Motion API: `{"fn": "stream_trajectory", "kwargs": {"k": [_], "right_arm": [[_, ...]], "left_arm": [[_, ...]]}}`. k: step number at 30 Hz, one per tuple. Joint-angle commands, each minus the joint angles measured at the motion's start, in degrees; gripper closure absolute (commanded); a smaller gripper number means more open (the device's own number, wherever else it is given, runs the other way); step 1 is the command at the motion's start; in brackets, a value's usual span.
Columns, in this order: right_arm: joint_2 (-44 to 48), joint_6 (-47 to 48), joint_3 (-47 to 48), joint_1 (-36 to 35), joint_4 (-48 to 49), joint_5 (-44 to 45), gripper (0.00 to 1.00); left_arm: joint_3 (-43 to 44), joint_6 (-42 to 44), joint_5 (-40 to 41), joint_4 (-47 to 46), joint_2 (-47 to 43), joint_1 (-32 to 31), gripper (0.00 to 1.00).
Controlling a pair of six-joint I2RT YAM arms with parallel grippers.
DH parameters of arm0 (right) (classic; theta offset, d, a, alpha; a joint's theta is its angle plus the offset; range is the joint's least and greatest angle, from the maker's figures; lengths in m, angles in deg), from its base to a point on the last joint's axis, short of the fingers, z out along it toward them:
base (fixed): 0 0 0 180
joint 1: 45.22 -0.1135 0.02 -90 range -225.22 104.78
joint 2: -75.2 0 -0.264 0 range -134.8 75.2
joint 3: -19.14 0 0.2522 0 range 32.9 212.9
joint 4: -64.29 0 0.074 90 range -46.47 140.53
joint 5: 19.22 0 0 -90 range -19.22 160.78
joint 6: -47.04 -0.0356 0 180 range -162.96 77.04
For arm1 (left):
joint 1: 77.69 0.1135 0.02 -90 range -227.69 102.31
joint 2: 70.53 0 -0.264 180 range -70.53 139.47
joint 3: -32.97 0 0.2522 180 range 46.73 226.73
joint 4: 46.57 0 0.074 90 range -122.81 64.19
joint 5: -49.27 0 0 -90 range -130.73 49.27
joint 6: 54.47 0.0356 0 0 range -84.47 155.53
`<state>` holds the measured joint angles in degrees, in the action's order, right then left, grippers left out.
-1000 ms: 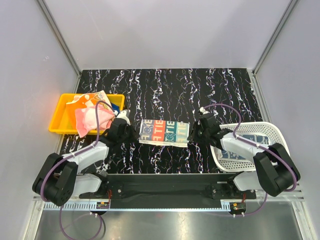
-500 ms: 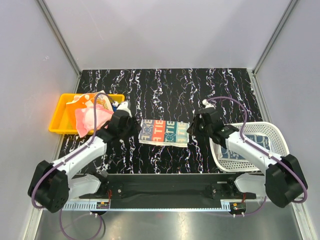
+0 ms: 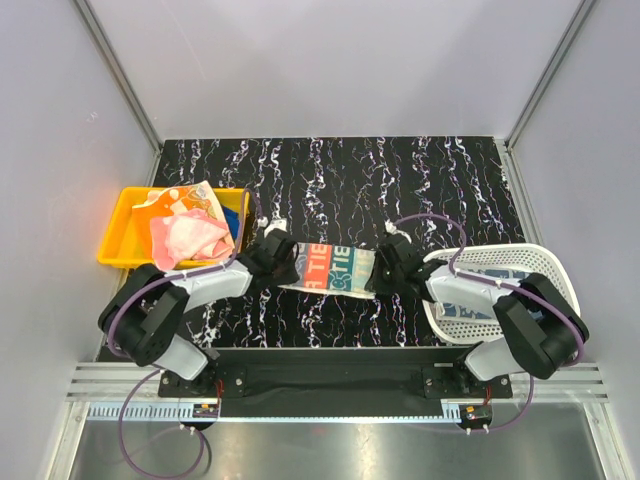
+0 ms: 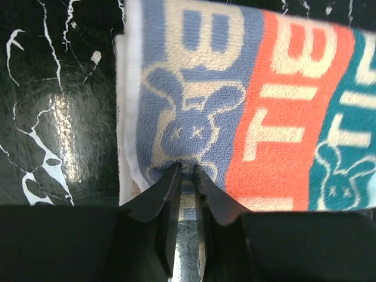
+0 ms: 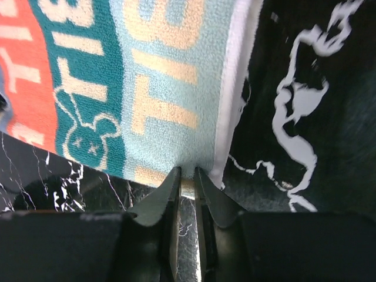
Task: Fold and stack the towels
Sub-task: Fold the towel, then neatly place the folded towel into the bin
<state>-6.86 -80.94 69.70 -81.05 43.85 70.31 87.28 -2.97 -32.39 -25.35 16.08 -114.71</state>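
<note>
A cartoon-printed towel [image 3: 330, 268] with blue, orange and teal panels lies folded on the dark marbled table between my arms. My left gripper [image 3: 284, 268] is shut on its left near edge; the left wrist view shows the jaws pinching the blue rabbit panel [image 4: 188, 117]. My right gripper [image 3: 381, 274] is shut on its right near edge, at the pale teal panel [image 5: 176, 88] by the white hem. A pink towel [image 3: 188, 236] and an orange printed one [image 3: 170, 200] lie piled in the yellow tray, with a blue one [image 3: 232, 215] under them.
The yellow tray [image 3: 122, 232] stands at the left. The white mesh basket [image 3: 530, 262] stands at the right with a printed cloth [image 3: 500, 280] inside. Grey walls enclose the table on three sides.
Both grippers have moved inward and down onto the towel's two ends and shut on its near edge. The towel's near edge has shifted a little.
</note>
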Motion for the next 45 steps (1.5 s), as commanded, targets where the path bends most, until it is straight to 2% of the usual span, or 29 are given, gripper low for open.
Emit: {"fn": "stream_trajectory", "kwargs": {"k": [1, 7, 11, 16, 19, 24, 27, 28, 32, 33, 34, 37, 38, 41, 45], "right_arm": [[1.55, -2.98, -3.13, -2.04, 3.51, 2.05, 0.78], [0.85, -3.95, -5.68, -2.66, 4.57, 1.53, 0.80], [3.48, -5.70, -6.12, -5.55, 3.34, 1.88, 0.82], [7.17, -8.34, -7.09, -10.74, 2.46, 2.23, 0.82], [9.37, -8.52, -6.65, -11.45, 0.36, 3.02, 0.80], [19.73, -7.03, -2.00, -11.36, -10.35, 7.58, 0.68], [29.65, -6.76, 3.18, -11.36, -19.93, 15.30, 0.57], [32.20, -6.67, 5.98, -11.36, -24.22, 17.59, 0.49], [43.45, -4.49, 13.55, -11.27, -31.09, 27.51, 0.45], [44.26, -3.69, 15.22, -11.27, -32.16, 28.32, 0.45], [44.70, -2.90, 18.45, -11.27, -34.17, 28.85, 0.44], [45.06, -0.44, 23.56, -11.27, -36.73, 30.35, 0.45], [45.32, 0.35, 24.37, -11.27, -37.09, 30.61, 0.45], [45.85, 0.88, 26.48, -11.19, -38.23, 30.27, 0.45], [47.17, 1.24, 26.66, -11.27, -38.76, 28.77, 0.47]], "left_arm": [[-3.63, -4.12, 5.37, -0.35, -1.97, -0.60, 0.79], [-4.79, -4.21, 8.53, 3.16, -2.06, -0.60, 0.80], [-5.22, -4.13, 9.15, 6.06, -3.46, -0.69, 0.80], [-7.33, -5.09, 10.20, 9.76, -9.95, -0.87, 0.80], [-7.77, -5.62, 10.47, 12.13, -12.42, -1.92, 0.79], [-2.00, -5.27, 13.10, 18.28, -16.38, -5.34, 0.69], [2.14, -4.83, 13.19, 20.13, -16.21, -8.58, 0.61], [5.03, -4.83, 13.54, 20.66, -15.42, -9.82, 0.59], [15.32, -8.68, 18.97, 23.46, -6.56, -17.29, 0.52], [17.69, -9.83, 20.30, 24.78, -0.45, -20.09, 0.52], [23.63, -10.97, 21.62, 27.49, 2.40, -21.42, 0.50], [32.89, -16.94, 27.16, 34.42, 14.85, -25.91, 0.46], [38.92, -19.48, 28.65, 36.20, 17.43, -27.66, 0.45], [49.04, -25.72, 32.25, 44.98, 26.40, -29.77, 0.40], [54.97, -28.12, 33.85, 49.57, 32.83, -30.49, 0.37]]}}
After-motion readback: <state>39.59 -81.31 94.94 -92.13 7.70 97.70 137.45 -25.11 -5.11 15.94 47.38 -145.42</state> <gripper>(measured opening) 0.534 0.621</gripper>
